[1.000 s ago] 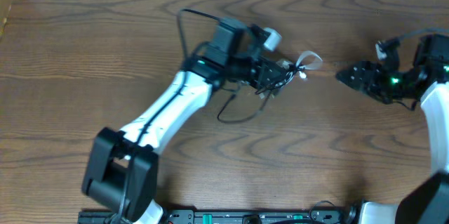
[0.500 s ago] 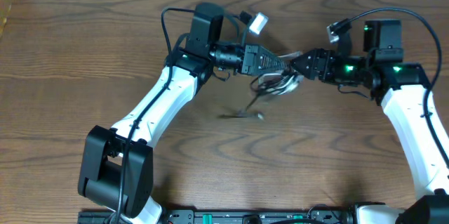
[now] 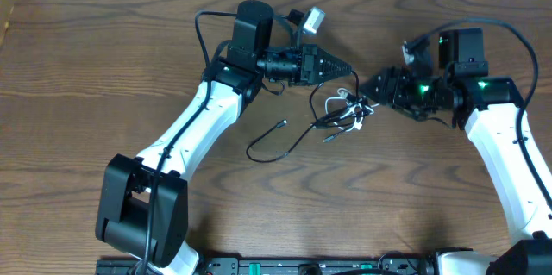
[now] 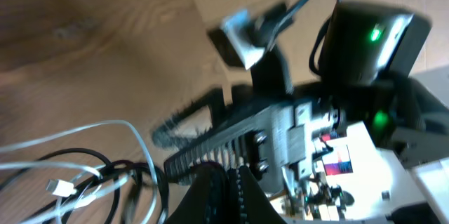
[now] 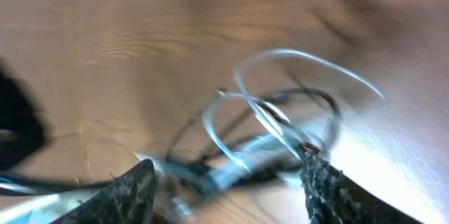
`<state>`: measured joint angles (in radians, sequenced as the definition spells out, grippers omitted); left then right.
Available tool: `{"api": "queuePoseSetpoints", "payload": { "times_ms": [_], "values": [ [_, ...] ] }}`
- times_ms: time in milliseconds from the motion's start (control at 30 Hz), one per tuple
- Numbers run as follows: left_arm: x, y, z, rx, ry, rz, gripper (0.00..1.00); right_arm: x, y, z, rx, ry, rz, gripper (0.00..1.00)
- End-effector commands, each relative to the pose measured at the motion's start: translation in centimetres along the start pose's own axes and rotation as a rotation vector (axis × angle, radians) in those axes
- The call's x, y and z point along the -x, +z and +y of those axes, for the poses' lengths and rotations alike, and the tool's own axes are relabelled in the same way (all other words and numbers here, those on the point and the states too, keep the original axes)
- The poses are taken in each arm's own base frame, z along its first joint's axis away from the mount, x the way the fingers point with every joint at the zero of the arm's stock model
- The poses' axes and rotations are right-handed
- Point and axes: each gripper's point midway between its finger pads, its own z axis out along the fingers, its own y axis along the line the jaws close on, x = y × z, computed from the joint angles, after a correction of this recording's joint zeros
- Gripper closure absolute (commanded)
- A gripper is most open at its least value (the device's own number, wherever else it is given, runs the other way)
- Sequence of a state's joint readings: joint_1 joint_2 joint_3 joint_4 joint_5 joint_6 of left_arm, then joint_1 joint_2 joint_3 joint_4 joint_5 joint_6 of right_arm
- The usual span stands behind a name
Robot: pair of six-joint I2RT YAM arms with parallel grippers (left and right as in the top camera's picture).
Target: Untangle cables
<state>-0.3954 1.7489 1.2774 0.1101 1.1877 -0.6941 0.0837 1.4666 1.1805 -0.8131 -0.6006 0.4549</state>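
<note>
Cables (image 3: 339, 111): a limp black-and-white snarl hanging above mid-table, between the two grippers.
The left gripper (image 3: 347, 70) is pressing its jaws together, seemingly pinching a black strand at the snarl's far edge. The right gripper (image 5: 231, 175) is standing with jaws apart, straddling the white loops. The cords are looking light, soft and springy, with tiny plugs likely to snag, so a white loop beside the knot is looking the best hold. A black tail is trailing left; the gripper tips are sitting near each other, risking a bump.
</note>
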Motion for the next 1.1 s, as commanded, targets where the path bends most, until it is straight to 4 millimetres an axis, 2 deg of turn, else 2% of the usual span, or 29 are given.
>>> {"api": "queuePoseSetpoints", "payload": {
  "times_ms": [0,233,400,500,667,700,833,867,967,1067],
  "values": [
    [1.3,-1.0,0.6,0.028,-0.028,-0.05,0.92,0.2,0.3,-1.6,-0.094,0.063,-0.015,0.39],
    [2.0,-1.8,1.3,0.051,-0.048,-0.085,0.93,0.1,0.8,1.5,0.047,-0.04,0.004,0.38],
    [2.5,-1.8,1.7,0.074,-0.081,-0.111,0.93,0.3,1.6,3.2,0.081,-0.098,-0.009,0.35],
    [2.5,-1.8,1.8,0.078,-0.092,-0.116,0.93,0.5,2.9,3.0,0.053,-0.068,-0.013,0.37],
    [2.6,-1.8,1.9,0.082,-0.092,-0.12,0.93,1.0,6.9,3.2,0.051,-0.033,0.006,0.46],
    [2.6,-1.8,1.9,0.082,-0.092,-0.121,0.93,1.1,7.6,2.9,0.038,-0.019,0.005,0.51],
    [2.7,-1.9,1.9,0.085,-0.091,-0.124,0.93,2.0,9.1,-0.2,-0.103,0.064,-0.038,0.92],
    [2.7,-1.9,2.0,0.088,-0.091,-0.128,0.92,2.2,9.1,-1.3,-0.148,0.089,-0.054,0.99],
    [3.6,-3.0,2.8,0.116,-0.081,-0.168,0.93,2.6,8.0,-4.2,-0.266,0.148,-0.084,0.99],
    [5.5,-5.7,4.4,0.17,-0.071,-0.252,0.93,2.6,6.0,-8.1,-0.392,0.229,-0.092,0.99]
  ]
}}
